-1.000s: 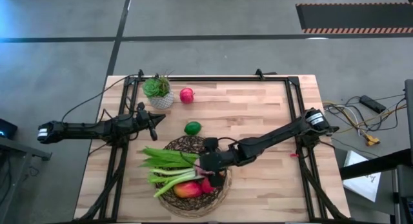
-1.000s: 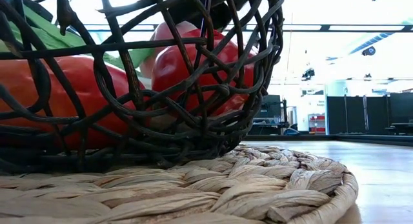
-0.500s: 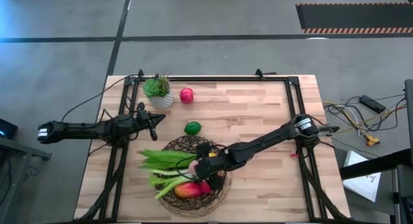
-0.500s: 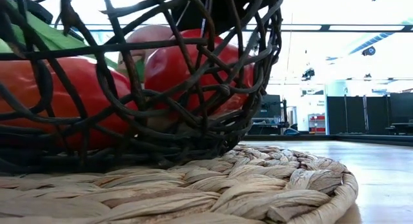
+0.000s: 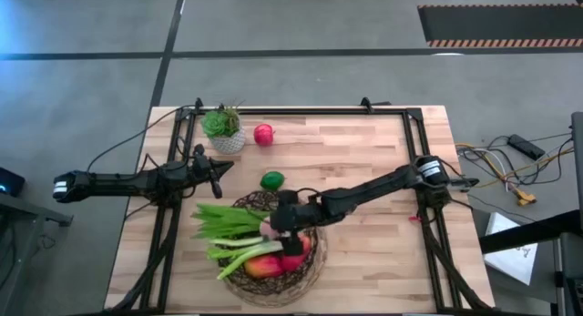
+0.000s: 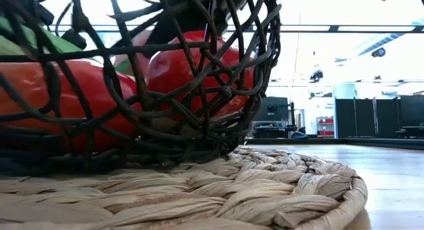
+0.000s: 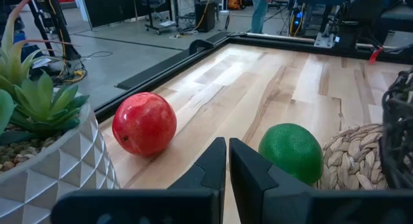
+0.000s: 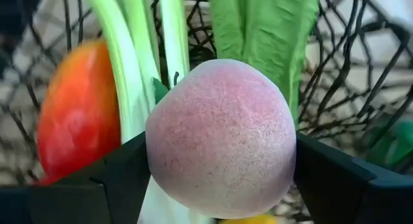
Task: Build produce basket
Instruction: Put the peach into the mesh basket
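The dark wicker basket (image 5: pixel 301 266) stands on a woven mat (image 6: pixel 252 190) at the table's near middle. It holds the leafy bunch (image 5: pixel 223 223), the leek (image 5: pixel 239 255), two red-orange fruits (image 5: pixel 264 267) (image 6: pixel 199 71) and a yellow lemon (image 8: pixel 248 219). My right gripper (image 5: pixel 275 228) is over the basket, shut on the pink peach (image 8: pixel 221 137). My left gripper (image 7: pixel 227 156) is shut and empty at the table's left, pointing at the red apple (image 7: pixel 144 123) and the green lime (image 7: pixel 290 152), which both rest on the table. My right gripper pinches the peach's two opposite sides (image 8: pixel 155 153) between its two fingers (image 8: pixel 322 175). The arm reaches in from the table's right. The peach sits over the leek stalks (image 8: pixel 139 69) and the green leaf (image 8: pixel 264 30); whether it touches them I cannot tell.
A green plant in a white pot (image 5: pixel 224 132) stands at the far left, next to the apple (image 5: pixel 263 134). The lime (image 5: pixel 271 180) lies just beyond the basket's far rim. Black frame rails (image 5: pixel 414 152) run along the table's edges.
My right gripper has gone toward the table's left with the peach, farther in over the basket. The basket's rim has shifted a little to the left in the low view.
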`<state>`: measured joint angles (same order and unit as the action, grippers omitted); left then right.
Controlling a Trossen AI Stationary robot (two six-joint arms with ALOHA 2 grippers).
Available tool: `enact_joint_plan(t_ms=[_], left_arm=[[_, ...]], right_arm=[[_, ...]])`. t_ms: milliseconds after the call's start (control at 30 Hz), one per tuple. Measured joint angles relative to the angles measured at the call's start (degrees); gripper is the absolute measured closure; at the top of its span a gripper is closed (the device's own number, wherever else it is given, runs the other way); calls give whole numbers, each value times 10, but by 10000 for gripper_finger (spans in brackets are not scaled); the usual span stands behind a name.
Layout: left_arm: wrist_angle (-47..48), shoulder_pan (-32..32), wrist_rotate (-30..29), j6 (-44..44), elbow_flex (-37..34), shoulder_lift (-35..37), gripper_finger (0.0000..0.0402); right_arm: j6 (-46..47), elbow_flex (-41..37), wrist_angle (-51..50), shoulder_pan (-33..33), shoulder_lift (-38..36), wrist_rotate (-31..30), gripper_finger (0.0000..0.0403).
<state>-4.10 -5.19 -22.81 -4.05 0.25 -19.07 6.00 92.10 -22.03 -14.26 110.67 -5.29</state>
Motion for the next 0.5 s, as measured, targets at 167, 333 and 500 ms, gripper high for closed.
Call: enact_joint_plan(t_ms=[167, 333, 500], left_arm=[[0, 0, 0, 0, 0, 0, 398], [0, 0, 0, 0, 0, 0, 398], [0, 0, 0, 0, 0, 0, 398]], right_arm=[[122, -17, 27, 5, 0, -1, 90], [139, -30, 37, 4, 0, -7, 71], [137, -38, 33, 4, 0, -6, 35]])
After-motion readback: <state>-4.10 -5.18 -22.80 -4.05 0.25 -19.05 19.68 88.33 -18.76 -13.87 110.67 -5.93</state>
